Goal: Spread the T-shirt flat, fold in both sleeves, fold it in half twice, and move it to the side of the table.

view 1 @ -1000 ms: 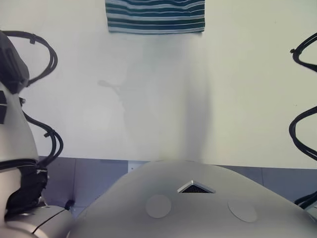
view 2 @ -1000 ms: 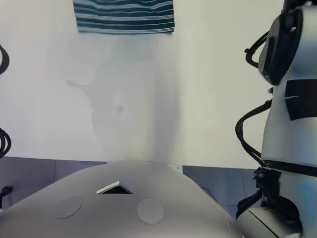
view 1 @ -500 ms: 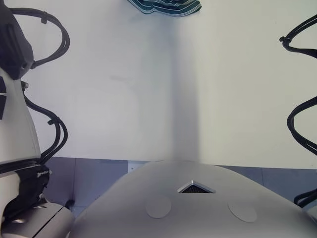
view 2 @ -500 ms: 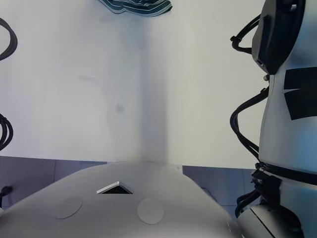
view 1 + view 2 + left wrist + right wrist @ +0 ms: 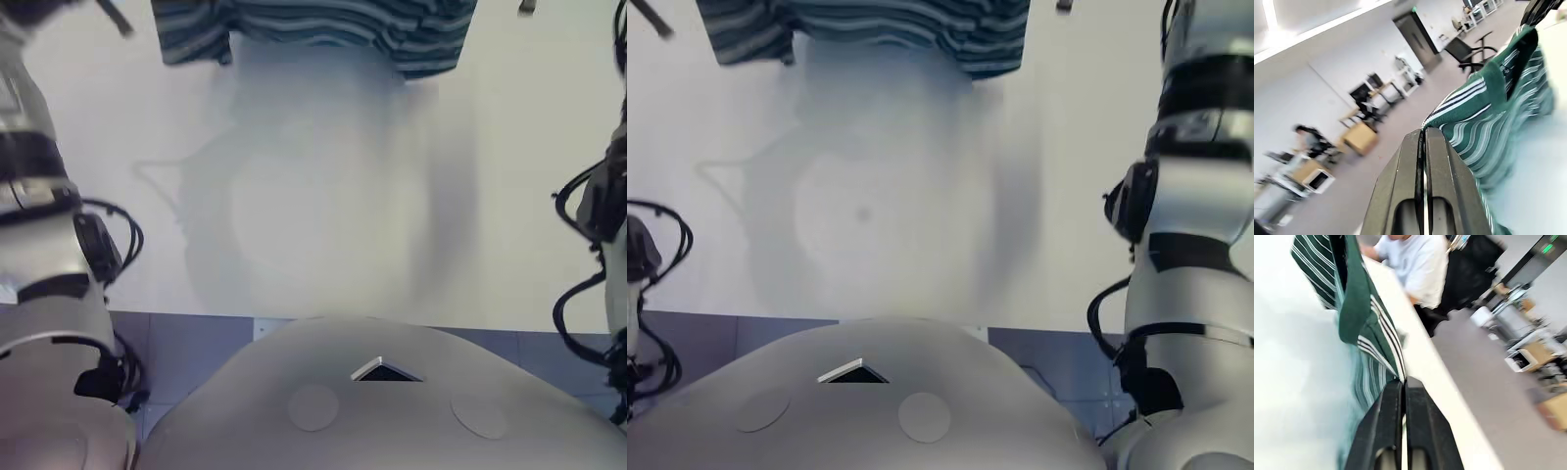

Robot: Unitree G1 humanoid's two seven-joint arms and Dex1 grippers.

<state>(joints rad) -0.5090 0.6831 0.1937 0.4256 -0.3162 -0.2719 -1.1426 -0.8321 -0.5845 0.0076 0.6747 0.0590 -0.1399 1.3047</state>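
A dark green T-shirt (image 5: 313, 24) with pale stripes hangs spread between both grippers over the far part of the white table (image 5: 323, 196), its lower edge trailing near the tabletop. In the left wrist view my left gripper (image 5: 1423, 132) is shut on a striped hem corner of the T-shirt (image 5: 1488, 107). In the right wrist view my right gripper (image 5: 1403, 381) is shut on the opposite striped edge of the T-shirt (image 5: 1359, 308). Both arms reach far forward at the sides of the table. The upper part of the cloth is cut off by the head views' top edge.
The table's near edge (image 5: 294, 315) runs just ahead of me, with grey floor (image 5: 176, 343) below it. The table's far edge (image 5: 1435, 377) lies close beyond the right gripper. Desks and chairs (image 5: 1469, 46) stand in the room behind.
The T-shirt, a narrow strip and then a small bunch at the far edge, now hangs wider and lower between the grippers. Both arms have stretched forward and apart.
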